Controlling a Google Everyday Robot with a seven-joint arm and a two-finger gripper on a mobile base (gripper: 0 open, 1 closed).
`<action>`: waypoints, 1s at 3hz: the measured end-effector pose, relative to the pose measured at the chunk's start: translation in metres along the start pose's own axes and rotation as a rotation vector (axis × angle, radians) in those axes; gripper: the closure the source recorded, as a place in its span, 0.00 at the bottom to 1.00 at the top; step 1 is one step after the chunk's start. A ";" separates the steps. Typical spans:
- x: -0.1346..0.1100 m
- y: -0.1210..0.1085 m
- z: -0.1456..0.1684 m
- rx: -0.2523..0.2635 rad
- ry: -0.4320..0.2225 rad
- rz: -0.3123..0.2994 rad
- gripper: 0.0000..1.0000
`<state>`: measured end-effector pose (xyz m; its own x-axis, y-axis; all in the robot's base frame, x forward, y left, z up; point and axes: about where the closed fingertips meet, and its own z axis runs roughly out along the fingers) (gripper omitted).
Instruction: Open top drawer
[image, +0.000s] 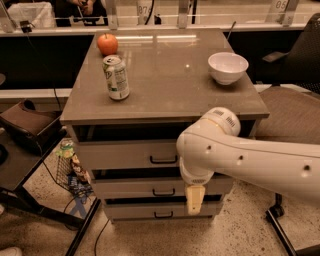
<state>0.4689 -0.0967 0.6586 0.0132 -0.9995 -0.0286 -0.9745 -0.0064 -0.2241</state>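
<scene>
The top drawer (125, 153) is the tallest light grey front of three in the cabinet, just under the tabletop, with a small black bar handle (163, 160). Its front lines up with the two drawers below and looks closed. My white arm (250, 160) reaches in from the right and covers the right part of the drawer fronts. My gripper (194, 200) hangs below the wrist with a yellowish tip, in front of the middle and bottom drawers, below and to the right of the top handle. It is not touching the handle.
On the brown cabinet top (165, 95) stand a red apple (107, 44), a green-white can (116, 77) and a white bowl (227, 67). A dark chair (295, 100) is to the right. A wire basket (70, 170) and a dark stand (30, 130) are on the left.
</scene>
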 end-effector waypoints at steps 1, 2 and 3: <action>-0.027 0.000 0.034 -0.028 -0.024 -0.044 0.00; -0.044 0.000 0.048 -0.038 -0.050 -0.074 0.00; -0.070 -0.008 0.079 -0.069 -0.101 -0.105 0.02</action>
<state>0.4930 -0.0244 0.5858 0.1352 -0.9850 -0.1069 -0.9796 -0.1167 -0.1633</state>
